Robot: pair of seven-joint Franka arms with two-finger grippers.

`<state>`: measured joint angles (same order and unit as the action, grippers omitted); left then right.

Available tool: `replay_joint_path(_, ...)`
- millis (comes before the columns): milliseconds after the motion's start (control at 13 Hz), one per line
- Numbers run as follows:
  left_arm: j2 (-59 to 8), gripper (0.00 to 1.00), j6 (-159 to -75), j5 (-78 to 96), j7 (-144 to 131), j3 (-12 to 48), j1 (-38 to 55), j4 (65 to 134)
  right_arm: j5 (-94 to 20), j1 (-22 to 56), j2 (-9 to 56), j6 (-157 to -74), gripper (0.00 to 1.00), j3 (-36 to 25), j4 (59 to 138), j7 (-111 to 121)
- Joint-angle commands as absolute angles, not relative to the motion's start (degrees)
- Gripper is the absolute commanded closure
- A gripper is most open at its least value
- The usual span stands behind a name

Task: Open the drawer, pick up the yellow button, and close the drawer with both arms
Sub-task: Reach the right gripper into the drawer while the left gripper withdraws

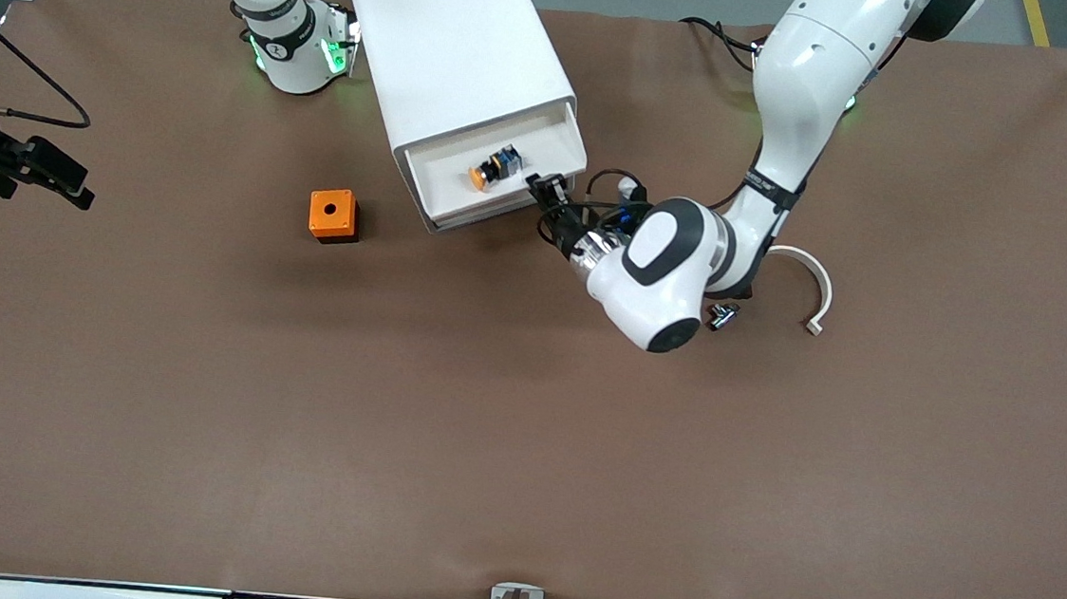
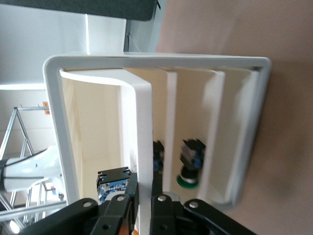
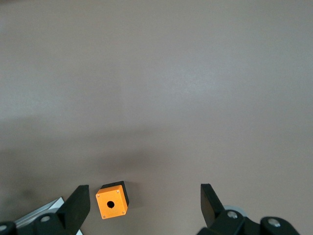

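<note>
The top drawer (image 1: 546, 143) of the white cabinet (image 1: 458, 46) stands pulled open. The button (image 1: 491, 170), with its orange cap, black body and blue rear, lies inside it. My left gripper (image 1: 547, 191) is shut on the drawer's front wall at the corner toward the left arm's end. In the left wrist view my left gripper (image 2: 144, 188) clamps that white wall (image 2: 144, 127), and the button's blue and black rear (image 2: 113, 180) shows just beside it. My right gripper (image 1: 75, 192) is open and empty over the table at the right arm's end; the right wrist view (image 3: 142, 200) shows it too.
An orange cube with a hole (image 1: 332, 215) sits on the table beside the cabinet and shows between my right fingers (image 3: 112, 202). A white curved piece (image 1: 816, 284) and a small metal part (image 1: 723, 316) lie by the left arm. A green-capped part (image 2: 188, 178) sits in a lower drawer.
</note>
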<state>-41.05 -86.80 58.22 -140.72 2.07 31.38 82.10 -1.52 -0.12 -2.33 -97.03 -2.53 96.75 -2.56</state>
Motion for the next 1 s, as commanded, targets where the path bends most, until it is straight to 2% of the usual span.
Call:
replay_joint_path(0, -43.3, 0.98, -87.2, 58.1, -141.4, 0.9, 30.9, 77.8, -1.0, -0.4, -1.0, -96.5, 0.0, -1.7, 96.3, -1.8)
replay_joint_path(77, -43.4, 0.86, -87.3, 58.1, -141.2, 0.8, 30.9, 77.6, -1.0, 0.0, -1.0, -96.5, 0.0, -1.5, 96.3, -2.5)
replay_joint_path(154, -43.3, 0.59, -87.3, 58.1, -141.0, 0.8, 30.4, 77.6, -1.0, 0.6, -0.9, -96.6, 0.0, -1.6, 96.3, -3.2)
replay_joint_path(231, -43.2, 0.15, -87.2, 58.1, -141.2, 0.8, 30.0, 77.6, -1.0, 1.4, -0.8, -96.6, 0.0, -1.5, 96.3, -5.9)
replay_joint_path(308, -42.8, 0.01, -87.1, 58.1, -141.5, 0.8, 29.0, 77.6, -1.0, 3.8, -0.5, -96.6, 0.0, -1.5, 96.4, -11.9)
replay_joint_path(538, -41.6, 0.0, -86.5, 57.8, -141.5, 0.6, 25.0, 76.6, -1.1, 11.0, 0.4, -96.5, 0.0, -1.4, 96.4, -29.6)
replay_joint_path(692, -39.1, 0.0, -83.2, 50.8, -141.4, 0.9, 21.9, 76.6, -1.9, 15.9, 1.8, -95.5, 0.0, -1.4, 96.5, -42.5)
replay_joint_path(923, -36.9, 0.0, -82.1, 44.1, -141.1, 0.7, 16.6, 75.1, -8.3, 21.8, 2.9, -95.6, 0.0, -1.4, 97.4, -58.0)
